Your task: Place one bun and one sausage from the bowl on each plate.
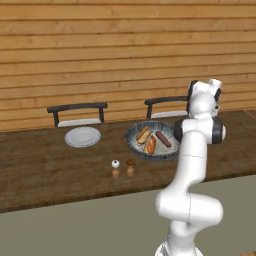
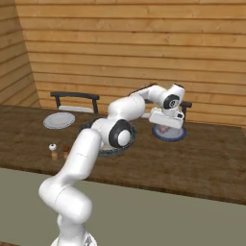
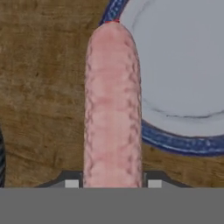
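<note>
My end effector (image 2: 165, 126) is closed on a pink sausage (image 3: 113, 105), which stands out lengthwise from between the two fingertips (image 3: 71, 183) in the hand view. Directly beneath the end effector lies a blue-rimmed plate (image 2: 176, 136) on the wooden desk (image 2: 202, 158); the sausage's far end crosses the plate's rim. The bowl (image 1: 136, 145) sits beside the end effector on the arm's left, holding two buns (image 1: 143, 134) and one darker sausage (image 1: 163, 139). Farther left rests a grey plate (image 1: 82, 136), well apart, with salt and pepper shakers (image 1: 115, 168) nearer the desk's front edge.
</note>
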### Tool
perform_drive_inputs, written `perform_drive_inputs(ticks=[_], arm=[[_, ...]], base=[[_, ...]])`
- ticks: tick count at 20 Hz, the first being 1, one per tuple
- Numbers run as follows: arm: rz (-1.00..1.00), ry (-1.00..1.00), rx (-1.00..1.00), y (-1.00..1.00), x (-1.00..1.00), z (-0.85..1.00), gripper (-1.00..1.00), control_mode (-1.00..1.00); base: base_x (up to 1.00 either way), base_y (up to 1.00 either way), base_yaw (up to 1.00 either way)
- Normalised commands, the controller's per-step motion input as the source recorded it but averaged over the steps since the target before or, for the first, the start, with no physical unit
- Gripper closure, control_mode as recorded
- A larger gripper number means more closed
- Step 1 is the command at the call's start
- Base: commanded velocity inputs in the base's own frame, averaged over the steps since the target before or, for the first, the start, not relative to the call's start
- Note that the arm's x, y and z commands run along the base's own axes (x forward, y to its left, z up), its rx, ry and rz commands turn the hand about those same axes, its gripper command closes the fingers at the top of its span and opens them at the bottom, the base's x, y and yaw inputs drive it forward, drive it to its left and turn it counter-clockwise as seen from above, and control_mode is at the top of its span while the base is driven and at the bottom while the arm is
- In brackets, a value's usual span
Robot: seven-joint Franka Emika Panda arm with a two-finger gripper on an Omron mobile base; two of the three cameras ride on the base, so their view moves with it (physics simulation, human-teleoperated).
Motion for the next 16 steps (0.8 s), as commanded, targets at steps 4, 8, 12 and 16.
perform_drive_inputs(ticks=[4,8,12,16], arm=[[0.08,-0.17,-0.03,0.09,-0.09,-0.49,1.00,-1.00],[0.02,-0.22,0.00,0.00,0.07,0.00,1.00,-1.00],[0.00,-0.17,0.00,0.13,0.12,-0.16,1.00,-1.00],[0.00,-0.19,0.00,0.22,0.26,-0.21,1.00,-1.00]], base=[[0.00,0.00,0.00],[0.00,0.00,0.00],[0.00,0.00,0.00],[0.00,0.00,0.00]])
